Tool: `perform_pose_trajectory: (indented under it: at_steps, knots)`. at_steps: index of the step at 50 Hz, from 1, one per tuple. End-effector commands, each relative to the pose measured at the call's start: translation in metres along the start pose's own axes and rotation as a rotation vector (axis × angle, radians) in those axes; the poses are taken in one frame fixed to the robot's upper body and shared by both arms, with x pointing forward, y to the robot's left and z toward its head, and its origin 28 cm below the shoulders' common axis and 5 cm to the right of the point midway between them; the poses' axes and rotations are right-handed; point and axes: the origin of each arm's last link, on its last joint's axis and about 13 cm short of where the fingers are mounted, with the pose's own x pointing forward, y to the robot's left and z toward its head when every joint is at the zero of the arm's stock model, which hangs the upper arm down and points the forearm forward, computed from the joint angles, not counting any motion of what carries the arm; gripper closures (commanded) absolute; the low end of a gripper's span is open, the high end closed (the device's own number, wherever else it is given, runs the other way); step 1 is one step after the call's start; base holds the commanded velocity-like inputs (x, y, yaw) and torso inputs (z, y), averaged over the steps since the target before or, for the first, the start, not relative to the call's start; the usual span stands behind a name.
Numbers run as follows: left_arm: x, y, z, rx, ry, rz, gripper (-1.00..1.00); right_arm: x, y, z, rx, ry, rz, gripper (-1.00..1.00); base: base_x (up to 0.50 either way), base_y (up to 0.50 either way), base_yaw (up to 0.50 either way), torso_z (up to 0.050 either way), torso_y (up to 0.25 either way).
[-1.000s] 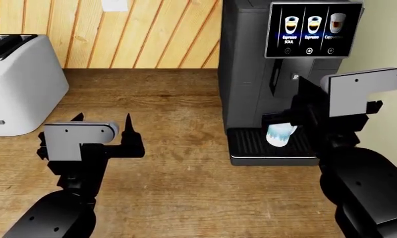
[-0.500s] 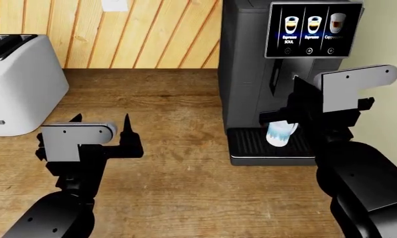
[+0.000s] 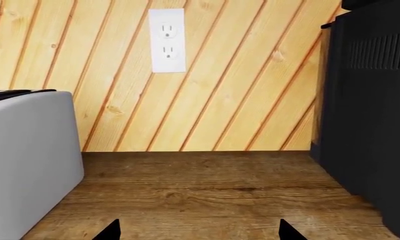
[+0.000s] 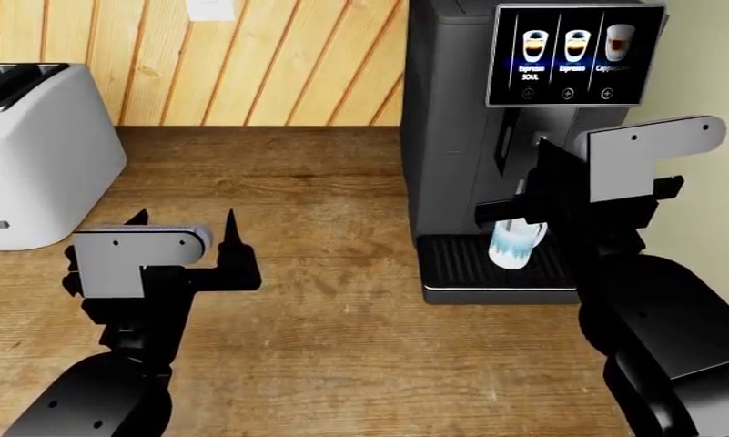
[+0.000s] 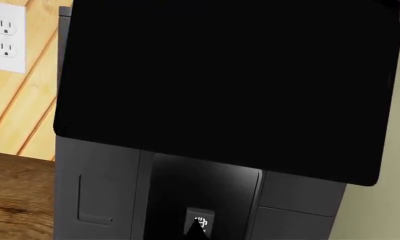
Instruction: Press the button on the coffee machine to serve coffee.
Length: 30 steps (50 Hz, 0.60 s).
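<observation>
Pressing stage: right gripper (image 5: 198,231), jaw state not discernible, is aimed at the button (image 5: 200,220) at lower centre; left gripper (image 4: 185,221) is parked apart, empty.

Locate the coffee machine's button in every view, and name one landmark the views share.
Head view: the button sits on the coffee machine front, under the lit screen, just ahead of the right pincer.
Right wrist view: the button is low centre, a pincer tip right at it.
Left wrist view: not visible; only the machine's side shows.
Shared landmark: the coffee machine body.
</observation>
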Motion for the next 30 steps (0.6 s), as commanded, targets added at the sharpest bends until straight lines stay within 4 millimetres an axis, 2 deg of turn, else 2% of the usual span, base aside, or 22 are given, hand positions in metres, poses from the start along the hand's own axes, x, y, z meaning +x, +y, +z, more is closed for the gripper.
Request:
perform_pose_trajectory:
  at_steps: [1, 30]
  knots:
    - [0.0, 0.0, 0.0, 0.0, 0.0, 0.004, -1.0, 0.002, 0.001, -0.004, 0.003, 0.021, 0.006, 1.0, 0.0, 0.0, 0.0, 0.0, 0.0]
    - [0.002, -0.003, -0.002, 0.003, 0.004, -0.004, -1.0, -0.021, 0.004, -0.003, 0.001, 0.003, -0.008, 1.0, 0.0, 0.0, 0.0, 0.0, 0.0]
